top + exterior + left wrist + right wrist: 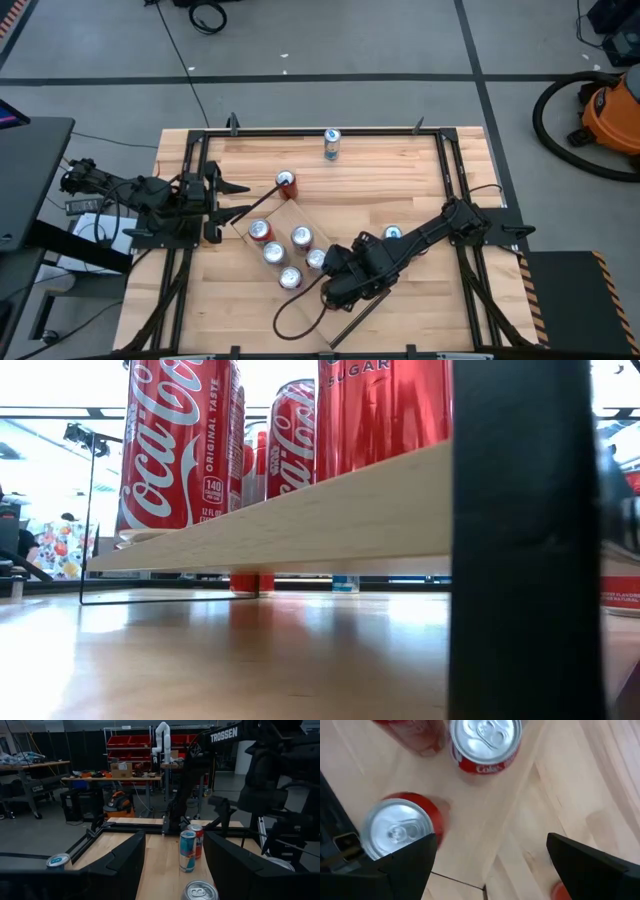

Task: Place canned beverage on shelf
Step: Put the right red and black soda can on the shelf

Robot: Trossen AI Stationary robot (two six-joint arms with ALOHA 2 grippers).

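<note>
right gripper (pixel 340 283) seen over near part of shelf (pixel 283 218), fingers spread wide, nothing grasped; shelf's near end hidden under arm. five cans (pixel 301 238) stood on shelf. farther left, left gripper (pixel 232 187) parked, fingers slightly parted, empty. blue can (pixel 331 144) seen at far table edge.

Even overhead light fills the high view; the table (pixel 400 180) shows only soft, short shadows beside the cans. In the low view bright windows behind blow out to white, and the tabletop (pixel 200 650) carries a pale glare. The black post (pixel 525 540) close to the lens is a dark, blurred mass. The left wrist view is dim, the room behind dark. In the right wrist view the nearer can top (pixel 397 830) is blurred and the wood bright.
</note>
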